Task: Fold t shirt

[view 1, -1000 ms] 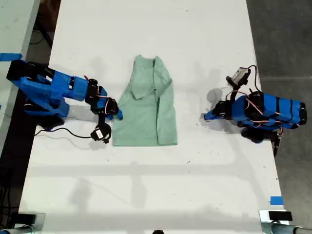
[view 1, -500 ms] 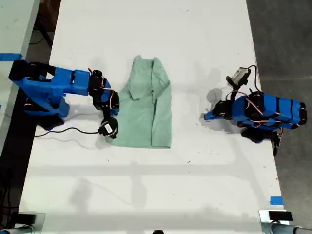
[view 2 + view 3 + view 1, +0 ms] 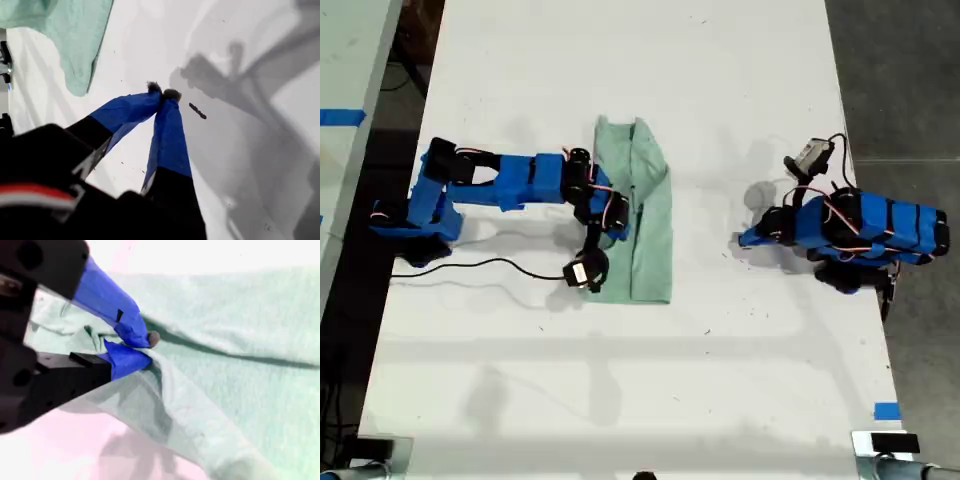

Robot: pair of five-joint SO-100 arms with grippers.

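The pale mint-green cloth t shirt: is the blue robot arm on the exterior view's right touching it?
No. My first gripper rests on the bare white table, apart from the t shirt.

The t shirt (image 3: 645,225) is a plain pale mint green with no print, darker green only along its creases. The table (image 3: 620,400) is white, with faint grey shadows. My first gripper (image 3: 162,94) has bright blue jaws on a black body with a red and white stripe. My second gripper (image 3: 145,347) is likewise blue on black. A strip of blue tape (image 3: 886,411) marks the table edge.
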